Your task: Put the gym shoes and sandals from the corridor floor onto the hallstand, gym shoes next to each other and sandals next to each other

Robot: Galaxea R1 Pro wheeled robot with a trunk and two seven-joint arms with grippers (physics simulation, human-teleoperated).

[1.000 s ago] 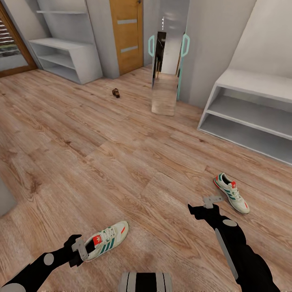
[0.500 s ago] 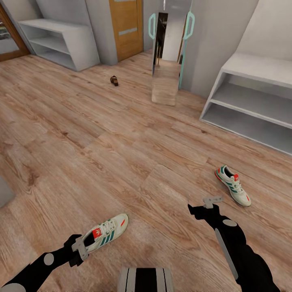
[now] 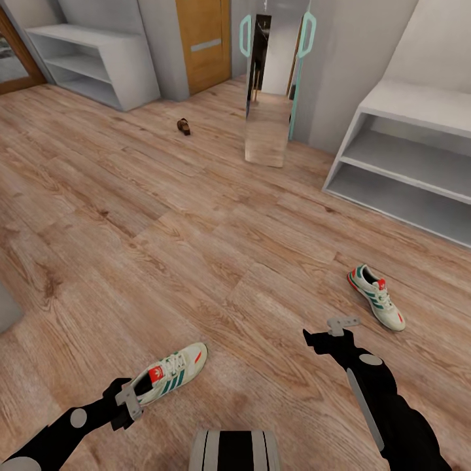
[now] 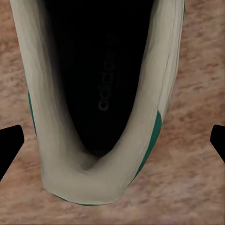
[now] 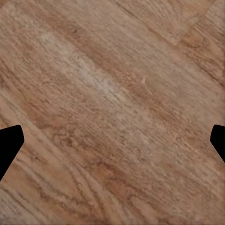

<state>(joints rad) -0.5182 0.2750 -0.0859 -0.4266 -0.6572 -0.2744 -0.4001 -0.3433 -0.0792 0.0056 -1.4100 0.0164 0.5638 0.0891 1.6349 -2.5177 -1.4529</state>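
Note:
One white gym shoe [image 3: 171,373] with green stripes lies on the wood floor [image 3: 196,261] at the near left. My left gripper [image 3: 129,400] is open at its heel; in the left wrist view the heel opening of that gym shoe [image 4: 108,93] sits between the spread fingertips [image 4: 9,145], apart from both. The second gym shoe [image 3: 377,305] lies at the right, beyond my open right gripper [image 3: 343,324], which hangs over bare floor [image 5: 112,93]. One brown sandal [image 3: 184,126] lies far back. Two pale grey-white shelf units show, one at the right [image 3: 418,111] and one at the far left [image 3: 91,39]; I cannot tell which is the hallstand.
A tall mirror panel [image 3: 268,91] with teal handles stands at the back centre, beside a wooden door [image 3: 204,42]. A grey object's corner [image 3: 6,307] shows at the left edge. Wide floor lies between the shoes and the units.
The whole view has shifted, so the floor and the things on it sit a little higher in the picture. Both arms hold the same pose; both grippers stay open.

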